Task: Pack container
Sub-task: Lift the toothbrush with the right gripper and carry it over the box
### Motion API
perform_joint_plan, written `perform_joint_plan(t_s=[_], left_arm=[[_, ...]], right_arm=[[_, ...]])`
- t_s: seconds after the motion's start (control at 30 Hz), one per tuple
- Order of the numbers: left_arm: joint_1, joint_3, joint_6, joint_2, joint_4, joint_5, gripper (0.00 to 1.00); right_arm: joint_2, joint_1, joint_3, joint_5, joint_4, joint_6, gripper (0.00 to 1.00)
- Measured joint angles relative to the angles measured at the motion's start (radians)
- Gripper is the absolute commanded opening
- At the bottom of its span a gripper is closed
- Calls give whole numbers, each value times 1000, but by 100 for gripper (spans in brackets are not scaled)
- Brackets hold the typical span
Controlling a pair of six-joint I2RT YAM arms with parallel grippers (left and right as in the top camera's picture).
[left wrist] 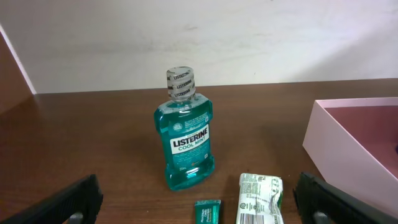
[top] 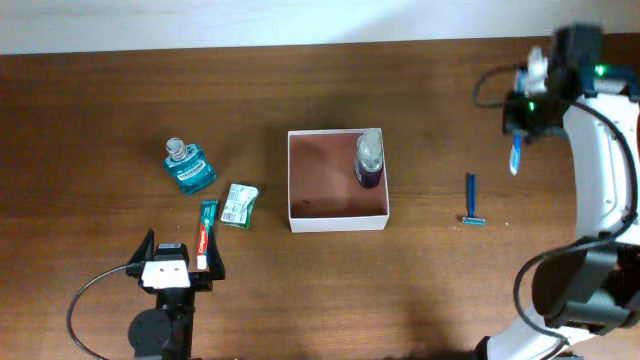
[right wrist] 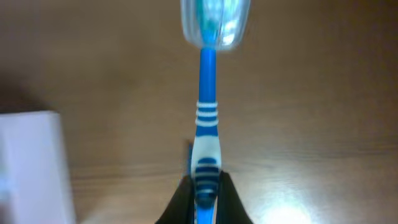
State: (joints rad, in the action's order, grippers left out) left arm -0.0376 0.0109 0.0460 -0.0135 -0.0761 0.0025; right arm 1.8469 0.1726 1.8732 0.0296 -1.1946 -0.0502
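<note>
- While right gripper is clenched on a toothbrush over the desk, left gripper sits released, empty.
- container holds one bottle.

Overhead's evenly lit, top strip blown out white; right wrist cam's blurry, with glare on the toothbrush cap.

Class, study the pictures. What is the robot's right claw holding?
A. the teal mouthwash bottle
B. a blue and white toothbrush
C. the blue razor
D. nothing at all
B: in the right wrist view the right claw is shut on the handle of the blue and white plastic toothbrush, which sticks out ahead of it above the table.
</note>
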Motion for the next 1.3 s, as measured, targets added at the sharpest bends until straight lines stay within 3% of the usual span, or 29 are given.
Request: perform_joint_plan(t_s=[0.2, 0.43, 0.73, 1.03, 1.3], left_arm=[[0, 0, 0, 0, 0, 0, 100], [0, 0, 0, 0, 0, 0, 100], [0, 0, 0, 0, 0, 0, 100], [0, 0, 0, 0, 0, 0, 100], [0, 0, 0, 0, 0, 0, 99]], right_arm=[[0, -135, 216, 44, -103, 29, 4], [0, -278, 346, 87, -156, 72, 4], [0, -483, 356, 130, -114, 80, 4], [14, -598, 342, 131, -104, 80, 4], [129, -676, 283, 134, -110, 81, 4]])
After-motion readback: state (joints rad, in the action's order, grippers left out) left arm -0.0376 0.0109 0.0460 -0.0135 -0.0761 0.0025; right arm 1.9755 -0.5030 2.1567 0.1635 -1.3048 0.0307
